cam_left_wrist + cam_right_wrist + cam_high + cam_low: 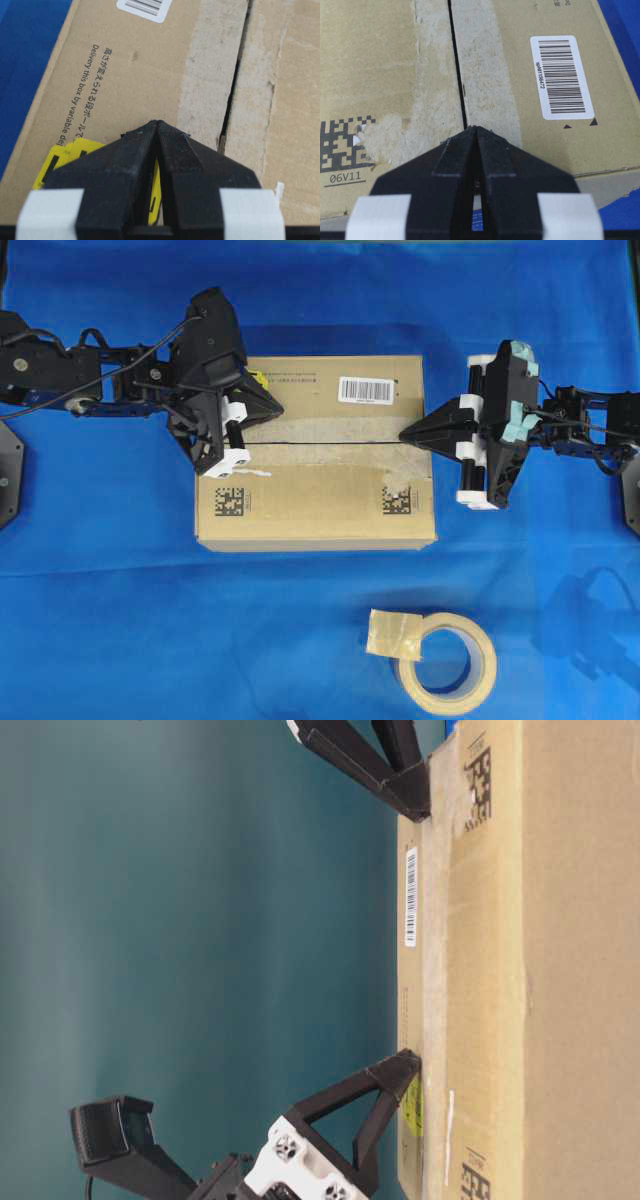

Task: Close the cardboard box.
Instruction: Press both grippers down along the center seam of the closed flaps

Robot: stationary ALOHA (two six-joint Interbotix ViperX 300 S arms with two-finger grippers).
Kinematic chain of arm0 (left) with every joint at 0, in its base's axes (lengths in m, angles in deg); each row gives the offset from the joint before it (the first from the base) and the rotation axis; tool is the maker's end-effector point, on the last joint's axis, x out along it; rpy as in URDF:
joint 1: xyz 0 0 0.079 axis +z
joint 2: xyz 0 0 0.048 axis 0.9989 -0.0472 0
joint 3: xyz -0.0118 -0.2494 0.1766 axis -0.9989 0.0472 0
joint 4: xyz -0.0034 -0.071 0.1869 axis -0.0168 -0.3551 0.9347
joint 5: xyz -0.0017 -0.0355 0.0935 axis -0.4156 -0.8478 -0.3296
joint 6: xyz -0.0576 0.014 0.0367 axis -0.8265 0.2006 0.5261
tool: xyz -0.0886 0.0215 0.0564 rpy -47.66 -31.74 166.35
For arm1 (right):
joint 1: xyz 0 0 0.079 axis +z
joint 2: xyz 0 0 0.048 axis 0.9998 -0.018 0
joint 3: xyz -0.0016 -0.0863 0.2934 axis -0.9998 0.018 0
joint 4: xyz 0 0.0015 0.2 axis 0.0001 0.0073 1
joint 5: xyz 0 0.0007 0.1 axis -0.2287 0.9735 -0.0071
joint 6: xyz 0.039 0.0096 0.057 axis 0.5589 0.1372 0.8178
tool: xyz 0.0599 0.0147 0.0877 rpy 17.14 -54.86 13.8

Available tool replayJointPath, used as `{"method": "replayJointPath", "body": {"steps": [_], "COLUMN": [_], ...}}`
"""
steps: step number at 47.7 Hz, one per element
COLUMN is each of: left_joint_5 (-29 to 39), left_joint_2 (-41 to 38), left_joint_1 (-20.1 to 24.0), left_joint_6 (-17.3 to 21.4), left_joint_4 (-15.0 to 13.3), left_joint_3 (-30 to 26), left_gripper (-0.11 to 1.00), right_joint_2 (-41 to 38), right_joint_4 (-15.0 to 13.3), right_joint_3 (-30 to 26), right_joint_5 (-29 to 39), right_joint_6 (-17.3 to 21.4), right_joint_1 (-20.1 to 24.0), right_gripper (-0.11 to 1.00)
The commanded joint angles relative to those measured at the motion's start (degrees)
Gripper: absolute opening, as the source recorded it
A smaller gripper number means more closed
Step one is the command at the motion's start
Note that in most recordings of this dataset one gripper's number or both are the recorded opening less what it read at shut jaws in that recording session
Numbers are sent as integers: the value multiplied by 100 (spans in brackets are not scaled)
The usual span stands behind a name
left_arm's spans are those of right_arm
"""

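Cardboard box (320, 490) flaps lie flat under both closed, empty jaws; lifting the left gripper (272, 403) or right gripper (408, 435) could, perhaps, let untaped flaps spring up.

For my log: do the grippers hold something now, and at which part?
Nothing is held. The left gripper and right gripper are shut, with their tips at the closed flaps of the cardboard box.

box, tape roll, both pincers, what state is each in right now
box: closed, top flaps flat, thin seam between them
left pincer: shut, empty, tip on the box top near the seam
right pincer: shut, empty, tip at the seam by the box's right edge
tape roll: flat on the cloth, apart from the box, loose end folded over
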Motion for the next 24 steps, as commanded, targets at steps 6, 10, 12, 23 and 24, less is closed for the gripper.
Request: {"method": "replayJointPath", "body": {"steps": [6,10,12,23,24], "left_joint_5": [-1169,-1907,-2259,-3683,-3762], "left_joint_2": [334,404,422,343,334], "left_joint_1": [-158,-264,-308,-510,-510], "left_joint_6": [35,70,70,141,158], "left_joint_4": [-9,-9,-9,-9,-9], "left_joint_3": [413,703,844,1547,1600], "left_gripper": [0,0,0,0,0], "right_joint_2": [53,44,53,53,53], "right_joint_4": [9,18,18,9,18], "right_joint_3": [-35,-35,-35,-35,-35], "right_joint_5": [-35,-44,-44,-53,-53], "right_joint_6": [0,0,0,0,0], "right_joint_1": [-18,-18,-18,-18,-18], "right_gripper": [0,0,0,0,0]}}
